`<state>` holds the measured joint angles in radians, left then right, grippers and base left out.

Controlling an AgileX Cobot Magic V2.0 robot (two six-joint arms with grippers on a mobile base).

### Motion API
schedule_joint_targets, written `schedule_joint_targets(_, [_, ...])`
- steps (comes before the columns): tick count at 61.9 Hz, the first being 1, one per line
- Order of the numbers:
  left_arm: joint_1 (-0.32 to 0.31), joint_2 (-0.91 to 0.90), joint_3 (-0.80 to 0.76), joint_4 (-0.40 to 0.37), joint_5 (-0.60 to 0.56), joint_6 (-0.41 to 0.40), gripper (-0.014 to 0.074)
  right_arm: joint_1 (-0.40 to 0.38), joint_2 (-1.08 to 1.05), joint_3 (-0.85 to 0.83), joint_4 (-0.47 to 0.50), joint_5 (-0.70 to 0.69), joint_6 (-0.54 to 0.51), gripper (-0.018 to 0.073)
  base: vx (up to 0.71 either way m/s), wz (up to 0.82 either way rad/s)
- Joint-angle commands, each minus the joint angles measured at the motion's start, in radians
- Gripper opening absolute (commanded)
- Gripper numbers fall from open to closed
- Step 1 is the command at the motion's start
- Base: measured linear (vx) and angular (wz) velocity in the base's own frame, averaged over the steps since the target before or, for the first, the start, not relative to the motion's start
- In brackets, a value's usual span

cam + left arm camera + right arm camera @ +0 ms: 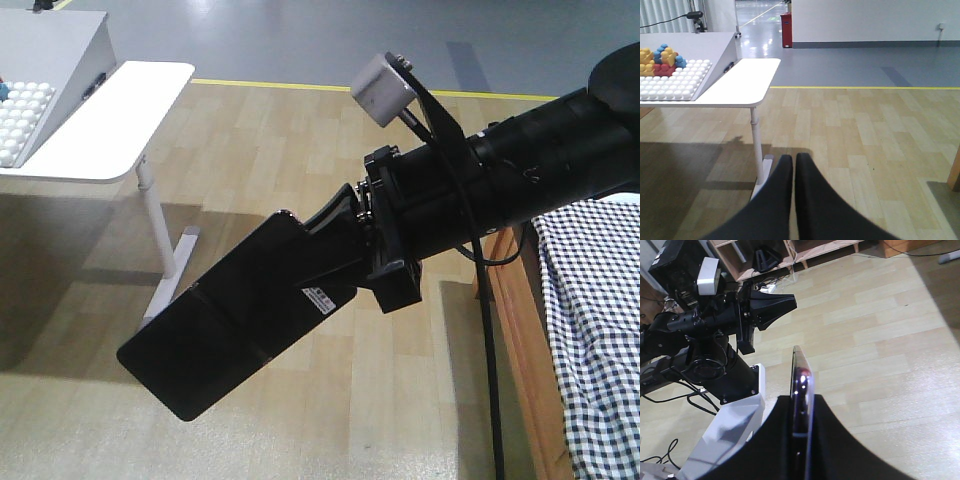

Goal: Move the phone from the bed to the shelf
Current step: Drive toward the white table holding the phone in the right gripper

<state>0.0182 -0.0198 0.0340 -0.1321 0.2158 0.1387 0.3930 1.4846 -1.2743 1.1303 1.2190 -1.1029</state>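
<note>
The right gripper (345, 235) clamped the phone (225, 325) by 1 end, holding it aloft beside the bed (600, 300), free to slide onto what was probably the shelf (820, 249). The left gripper (793, 159) sat pinched together, empty.

Clamped between the matt black plastic fingers (840, 450) of the right gripper (802, 397), the phone (225, 325) shows a glossy black face, smooth as glass. A white paper-like sticker (320, 298) sits just ahead of the fingertips, and a pinkish metal edge runs between them. Beneath the fingers lies a pale wood-plank floor (865, 130) with a faint sheen, and beyond it polished grey flooring (850, 62) reflects light. Behind the fingers, the bed (525, 340) pairs a brown wooden frame with black-and-white gingham cloth (600, 310). The left gripper (793, 159) looks equally matt.
</note>
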Motion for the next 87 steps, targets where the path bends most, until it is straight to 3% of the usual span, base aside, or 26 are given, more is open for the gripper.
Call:
schedule_joint_targets(1, [-0.003,-0.006,0.001,-0.006,-0.075,-0.004,0.0001,-0.002,-0.040,-0.028,0.087,0.072,-0.011,-0.0004,0.20,-0.08])
schedule_joint_targets(48, [-0.003,-0.006,0.001,-0.006,-0.075,-0.004,0.0001,-0.002,-0.040,-0.028,0.087,0.072,-0.011,-0.0004,0.19,-0.04])
schedule_joint_targets(87, [-0.003,-0.006,0.001,-0.006,-0.075,-0.004,0.0001,-0.002,-0.040,-0.028,0.087,0.072,-0.011,-0.0004,0.17,0.23])
